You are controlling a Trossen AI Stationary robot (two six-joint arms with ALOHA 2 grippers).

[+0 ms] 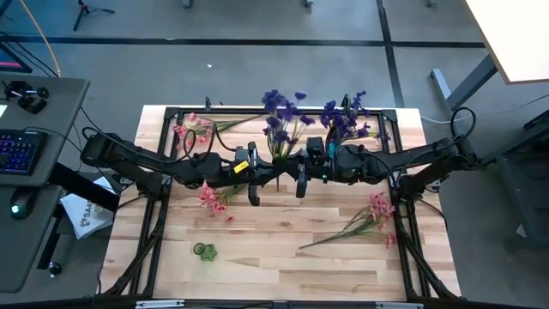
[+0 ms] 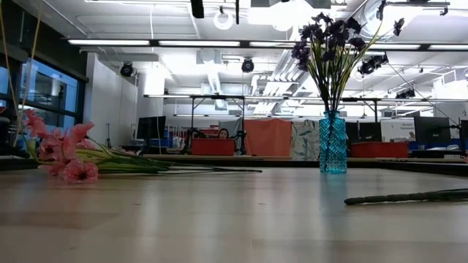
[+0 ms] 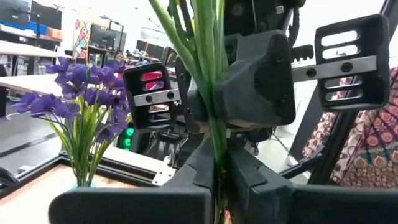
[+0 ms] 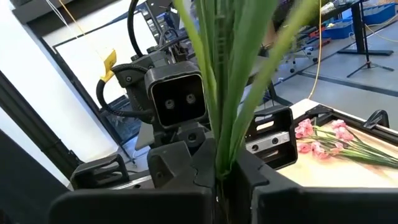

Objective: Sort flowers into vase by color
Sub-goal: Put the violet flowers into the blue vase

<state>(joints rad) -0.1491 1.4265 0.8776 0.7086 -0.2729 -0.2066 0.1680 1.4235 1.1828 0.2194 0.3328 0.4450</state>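
Both grippers meet above the table's middle on one purple flower sprig (image 1: 279, 116), my left gripper (image 1: 271, 175) coming from the left and my right gripper (image 1: 290, 174) from the right. Each is shut on its green stems. A blue vase (image 2: 333, 143) toward the far right holds more purple flowers (image 1: 347, 120), stems down in it. Pink sprigs lie flat on the table at the far left (image 1: 193, 129), the near left (image 1: 214, 197) and the right (image 1: 376, 215). My left gripper pinches the purple sprig's bundle of green stems (image 3: 217, 146) between its two fingers, coming level from the table's left and lying across the stems. The stems rise upright past the fingers, and the sprig is lifted clear of the table. My right gripper pinches the same bundle of stems (image 4: 225, 146) between its two fingers, level from the table's right and across them, face to face with the left gripper. The stems and leaves fan upward above the fingers.
A small green piece (image 1: 204, 251) lies near the table's near left. A black frame (image 1: 171, 112) runs along the table's far and side edges. Bare wood (image 1: 274, 257) shows across the near middle. A keyboard and desk stand off the table's left.
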